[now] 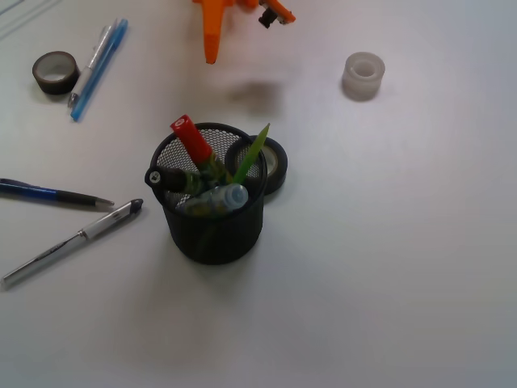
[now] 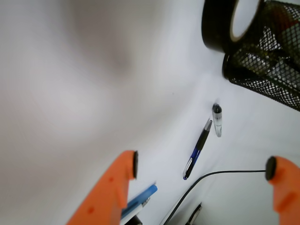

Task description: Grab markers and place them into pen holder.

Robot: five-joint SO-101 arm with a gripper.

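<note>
A: What lies nearest the camera?

B: In the front view, a silver pen (image 1: 73, 239) lies at the lower left of the white table (image 1: 388, 267), with a dark blue pen (image 1: 52, 194) just above it. In the wrist view, the orange gripper (image 2: 201, 168) fills the bottom edge, its jaws spread wide with nothing between them.

A: Where are the markers?

B: In the black mesh holder (image 1: 214, 218) at the centre. A red-capped marker (image 1: 194, 144), a black-capped one (image 1: 166, 178), a pale blue-capped one (image 1: 218, 200) and a green one (image 1: 252, 152) all stand or lean inside it. I judge the task nearly or fully done, since no loose marker shows on the table.

A: How should the arm proceed?

B: The gripper hangs at the top of the front view, well apart from the holder. Only pens remain loose. If one is to go in, the jaws should close across its barrel near the middle, then lift well above the rim.

A: What stands in the way?

B: A black tape roll (image 1: 271, 166) touches the holder's far side. A brown tape roll (image 1: 55, 71) and a blue and a white pen lie at the upper left, a white roll (image 1: 363, 75) at the upper right. A black cable (image 2: 211, 180) crosses the wrist view.
</note>
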